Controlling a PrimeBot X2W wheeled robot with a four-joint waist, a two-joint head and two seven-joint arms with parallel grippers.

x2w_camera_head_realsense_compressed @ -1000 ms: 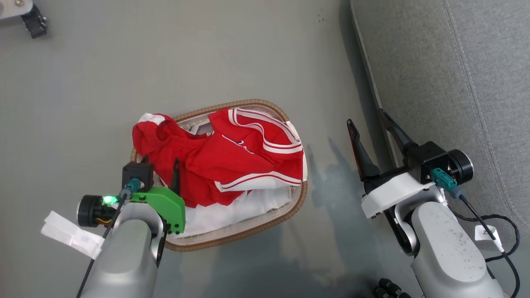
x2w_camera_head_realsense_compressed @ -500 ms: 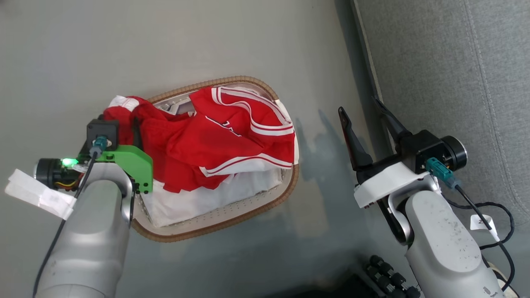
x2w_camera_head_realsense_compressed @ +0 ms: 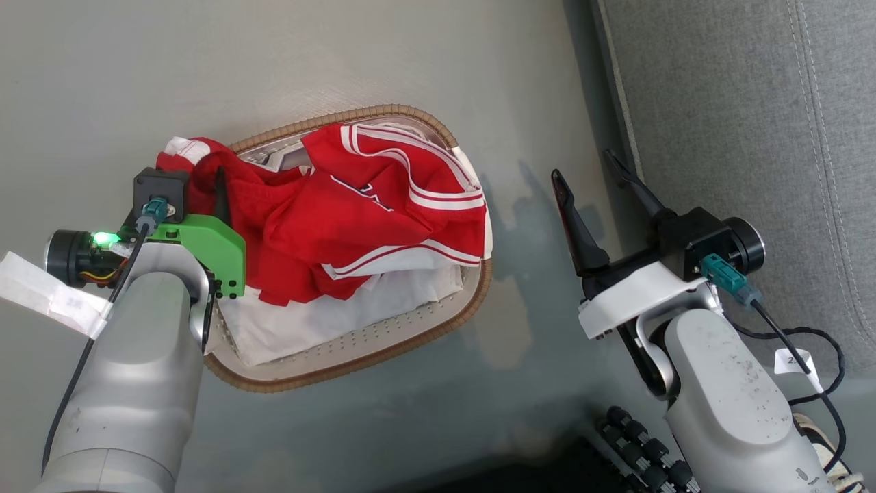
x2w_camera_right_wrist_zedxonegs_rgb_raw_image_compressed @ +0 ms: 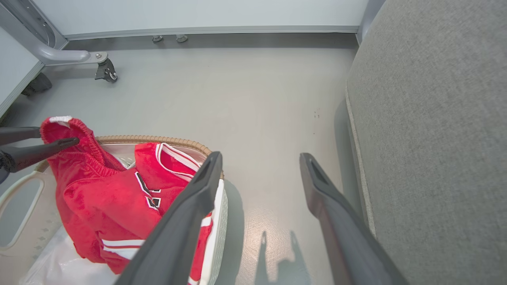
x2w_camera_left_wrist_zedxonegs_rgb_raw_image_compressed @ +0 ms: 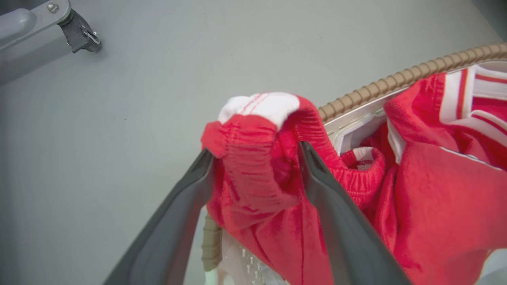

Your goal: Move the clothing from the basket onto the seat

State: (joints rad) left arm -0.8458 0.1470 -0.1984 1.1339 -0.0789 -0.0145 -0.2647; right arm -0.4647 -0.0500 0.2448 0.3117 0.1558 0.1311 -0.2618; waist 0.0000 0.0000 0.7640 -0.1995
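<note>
At the rim of the white perforated basket (x2w_camera_head_realsense_compressed: 369,337), our left gripper (x2w_camera_left_wrist_zedxonegs_rgb_raw_image_compressed: 255,148) is now closing on the bright-red fabric clothing (x2w_camera_head_realsense_compressed: 356,226); our right gripper (x2w_camera_head_realsense_compressed: 582,164) gapes.

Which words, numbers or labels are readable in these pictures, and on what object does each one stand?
"2": first character on the small white tag at the lower right of the head view; the rest is hidden.
Black and white print on the red clothing: folded over, not readable.
Faint print on the white tape at the left edge of the head view: too blurred to read.
</note>
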